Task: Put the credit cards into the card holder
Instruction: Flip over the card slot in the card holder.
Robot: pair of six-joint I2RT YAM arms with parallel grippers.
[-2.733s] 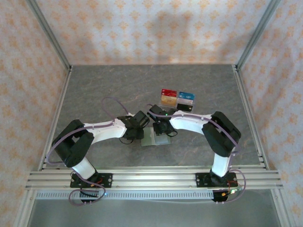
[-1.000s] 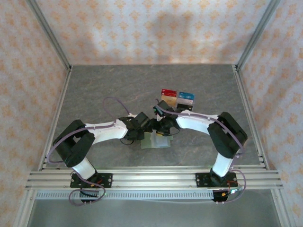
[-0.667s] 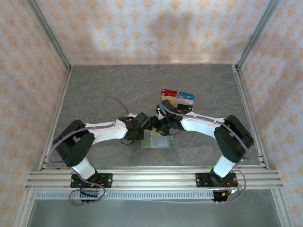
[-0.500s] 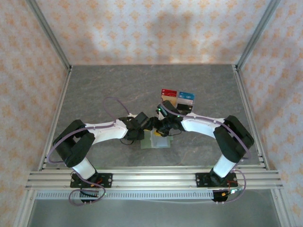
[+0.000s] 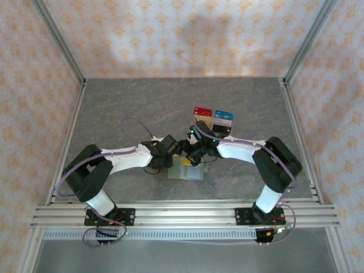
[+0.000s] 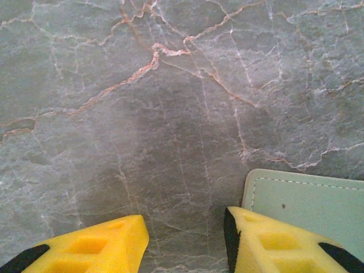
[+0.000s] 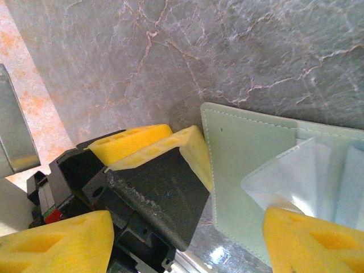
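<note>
The sage-green card holder (image 5: pixel 186 169) lies opened on the table under both pincers. The left gripper (image 6: pixel 185 227) is released, with bare table between its 2 fingers and 1 finger over the holder's edge. The right gripper (image 7: pixel 187 222) is spread wide, perhaps propping a pale pocket (image 7: pixel 284 170). The credit cards (image 5: pixel 213 118) sit behind the holder and to the right, nearer the right arm.

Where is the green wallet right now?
Seen from above, the card holder lies in the middle of the table, on the near side of the credit cards.
</note>
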